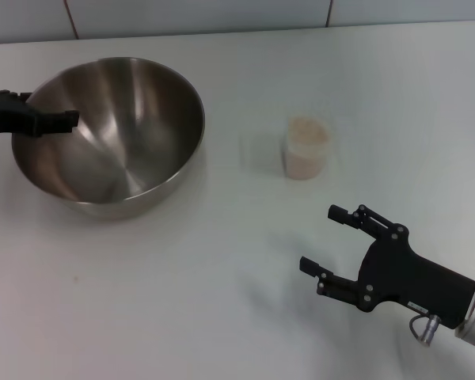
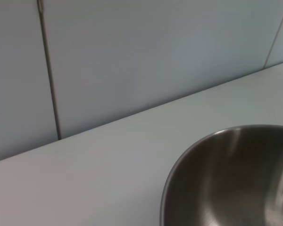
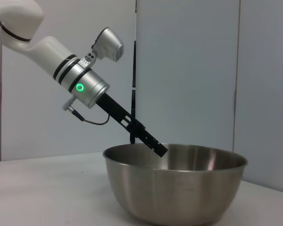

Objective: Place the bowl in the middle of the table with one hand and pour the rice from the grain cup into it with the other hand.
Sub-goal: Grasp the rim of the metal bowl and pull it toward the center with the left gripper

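Note:
The steel bowl (image 1: 134,119) stands on the white table (image 1: 182,293) at the left. My left gripper (image 1: 59,121) is at the bowl's left rim, one finger inside the bowl, shut on the rim. The right wrist view shows it (image 3: 158,148) reaching over the bowl's rim (image 3: 179,188). The left wrist view shows only part of the bowl (image 2: 226,188). The clear grain cup (image 1: 305,158) stands upright right of the middle, filled with rice (image 1: 307,131). My right gripper (image 1: 318,237) is open and empty, nearer to me than the cup and apart from it.
A tiled wall (image 1: 222,12) runs along the table's far edge. Bare tabletop lies between the bowl and the cup and in front of the bowl.

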